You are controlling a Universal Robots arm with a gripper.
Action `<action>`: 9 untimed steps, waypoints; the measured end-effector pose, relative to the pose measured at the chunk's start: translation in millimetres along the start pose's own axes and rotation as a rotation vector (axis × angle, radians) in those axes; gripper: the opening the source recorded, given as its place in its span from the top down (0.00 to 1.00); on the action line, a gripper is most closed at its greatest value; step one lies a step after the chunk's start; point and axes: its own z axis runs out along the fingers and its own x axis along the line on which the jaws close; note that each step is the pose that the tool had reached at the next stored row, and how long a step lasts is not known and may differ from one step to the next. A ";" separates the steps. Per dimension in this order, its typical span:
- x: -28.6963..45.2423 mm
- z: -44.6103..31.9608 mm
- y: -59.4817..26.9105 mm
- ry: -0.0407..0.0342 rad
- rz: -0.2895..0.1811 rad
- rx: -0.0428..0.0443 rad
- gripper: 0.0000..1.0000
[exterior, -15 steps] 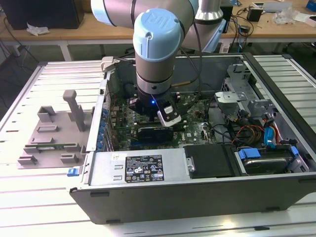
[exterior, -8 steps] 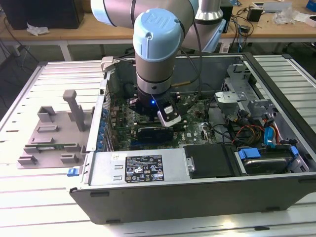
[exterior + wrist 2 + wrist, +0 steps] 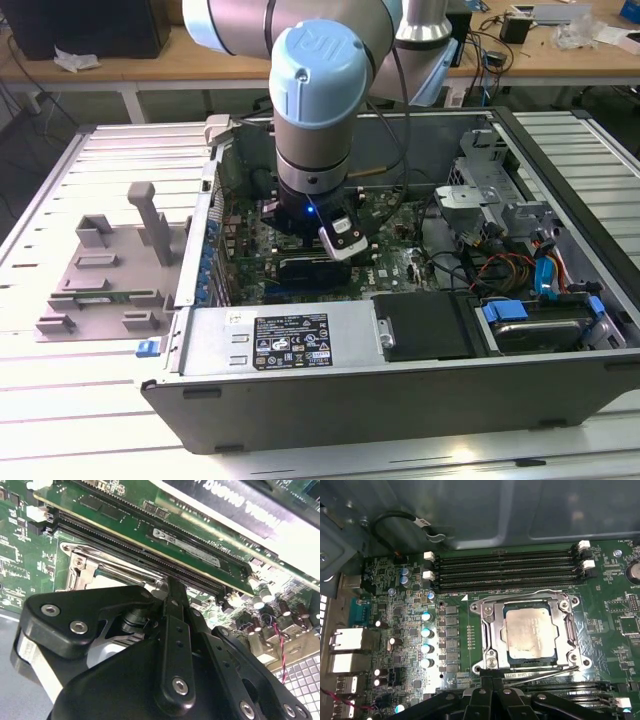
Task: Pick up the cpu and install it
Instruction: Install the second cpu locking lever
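Observation:
The cpu [image 3: 527, 630], a small square chip with a pale silver-grey top, lies flat inside the dark metal-framed socket [image 3: 487, 630] on the green motherboard in the first wrist view. My gripper [image 3: 492, 680] hovers just beside one edge of the socket frame, its black fingers shut together with nothing seen between them. In the second wrist view the gripper [image 3: 172, 582] points down at the socket's [image 3: 85, 570] metal frame. In the exterior view the arm's wrist [image 3: 310, 180] reaches down into the open computer case over the motherboard.
Memory slots [image 3: 505, 570] run along one side of the socket. A grey tray with upright blocks [image 3: 110, 270] sits on the table at the exterior view's left. The power supply [image 3: 290, 340], drive cage and cables [image 3: 520, 260] and case walls hem in the board.

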 end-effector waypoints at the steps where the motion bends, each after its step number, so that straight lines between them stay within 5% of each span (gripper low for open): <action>1: 0.0 -0.2 -0.6 0.0000 0.000 0.0000 0.89; 6: -0.1 -0.3 -1.5 0.0000 0.000 -0.0001 0.89; 9: -0.1 1.2 -0.8 -0.0015 -0.001 -0.0106 0.89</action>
